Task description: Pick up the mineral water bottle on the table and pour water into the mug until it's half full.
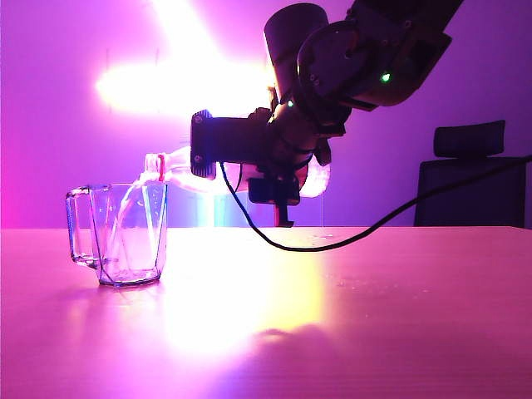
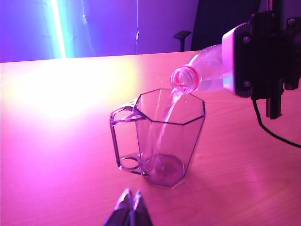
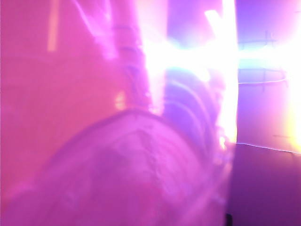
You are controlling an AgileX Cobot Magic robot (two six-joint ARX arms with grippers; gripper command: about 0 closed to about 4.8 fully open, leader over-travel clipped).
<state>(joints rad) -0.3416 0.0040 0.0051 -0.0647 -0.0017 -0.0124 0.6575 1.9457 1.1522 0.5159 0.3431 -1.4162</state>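
Legible text, labels, brands, numbers, signs: none found in any view. Bottle: label hidden behind the right gripper and washed out by backlight; no characters readable. Mug: plain clear glass, unmarked. Table: bare surface, no markings. Right wrist view: blurred and overexposed, nothing readable.

- Your right gripper is up above the table on a bent arm, wrist rolled sideways, jaws clamped around the mineral water bottle.
- Your left gripper sits low, fingertips together, holding nothing.
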